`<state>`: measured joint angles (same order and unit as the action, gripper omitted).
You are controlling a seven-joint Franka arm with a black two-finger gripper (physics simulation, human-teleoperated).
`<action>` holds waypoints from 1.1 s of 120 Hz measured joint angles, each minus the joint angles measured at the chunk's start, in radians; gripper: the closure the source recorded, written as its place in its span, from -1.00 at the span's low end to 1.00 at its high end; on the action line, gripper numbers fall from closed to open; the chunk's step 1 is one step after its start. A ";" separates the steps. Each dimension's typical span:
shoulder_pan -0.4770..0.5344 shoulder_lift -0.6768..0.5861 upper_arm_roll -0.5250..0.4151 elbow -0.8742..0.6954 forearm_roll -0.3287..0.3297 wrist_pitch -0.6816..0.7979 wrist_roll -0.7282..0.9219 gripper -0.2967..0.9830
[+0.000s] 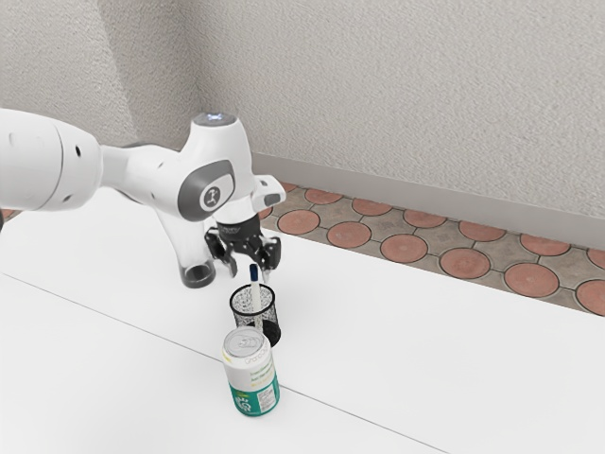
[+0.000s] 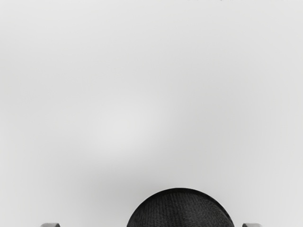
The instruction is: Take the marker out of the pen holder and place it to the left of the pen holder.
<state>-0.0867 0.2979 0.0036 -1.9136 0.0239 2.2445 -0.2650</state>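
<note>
The fingers [image 1: 273,253] are spread wide above the marker [image 1: 255,293], which is held nearly upright – dark end up – by the pen holder [image 1: 271,332]; just beside, a green-and-white can [image 1: 250,378] is carried by the white surface [image 1: 425,350].

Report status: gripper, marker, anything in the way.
Gripper open, over the pen holder. Marker upright in the holder, cap up, not gripped. Green-and-white can close beside the holder, not between gripper and marker.
</note>
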 joint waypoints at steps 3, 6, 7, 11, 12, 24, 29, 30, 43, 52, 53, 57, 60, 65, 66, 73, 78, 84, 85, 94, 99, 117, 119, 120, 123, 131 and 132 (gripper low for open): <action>0.000 0.000 0.000 0.002 0.006 0.000 0.000 -0.10; 0.000 -0.001 0.000 0.003 0.011 0.001 0.000 -0.03; -0.001 -0.001 0.000 0.003 0.013 0.001 0.000 -0.01; -0.001 -0.001 0.000 0.004 0.019 0.001 0.000 0.07; -0.001 -0.001 0.000 0.004 0.020 0.001 0.000 0.09; -0.002 -0.001 -0.001 0.004 0.031 0.002 -0.001 0.27; -0.002 -0.001 -0.001 0.003 0.032 0.002 -0.002 0.32; -0.002 -0.001 -0.001 0.003 0.032 0.002 -0.002 0.33; -0.006 -0.006 -0.001 -0.001 0.031 0.002 -0.004 0.48; -0.007 -0.011 0.000 -0.004 0.033 0.003 -0.007 0.53; -0.007 -0.012 0.000 -0.005 0.033 0.003 -0.007 0.54; -0.010 -0.021 0.000 -0.009 0.035 0.003 -0.009 0.56; -0.014 -0.031 0.000 -0.014 0.037 0.003 -0.010 0.57; -0.018 -0.050 0.000 -0.022 0.041 0.002 -0.013 0.59; -0.019 -0.054 0.000 -0.023 0.042 0.002 -0.013 0.59; -0.022 -0.080 0.001 -0.027 0.050 0.001 -0.017 0.61; -0.026 -0.094 0.001 -0.027 0.059 0.001 -0.020 0.62; -0.028 -0.114 0.001 -0.027 0.074 0.000 -0.024 0.63; -0.028 -0.118 0.001 -0.027 0.077 0.000 -0.025 0.63; -0.029 -0.149 0.003 -0.027 0.101 -0.001 -0.030 0.64; -0.028 -0.166 0.005 -0.025 0.120 -0.002 -0.034 0.65; -0.020 -0.218 0.014 -0.017 0.174 -0.006 -0.042 0.66; -0.020 -0.221 0.018 -0.017 0.177 -0.006 -0.042 0.66; -0.020 -0.221 0.020 -0.017 0.179 -0.007 -0.043 0.66; -0.016 -0.223 0.025 -0.018 0.183 -0.010 -0.043 0.66; 0.009 -0.216 0.030 -0.019 0.189 -0.020 -0.045 0.66; 0.013 -0.214 0.031 -0.019 0.190 -0.021 -0.045 0.66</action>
<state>-0.0735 0.0838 0.0343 -1.9326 0.2135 2.2236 -0.3098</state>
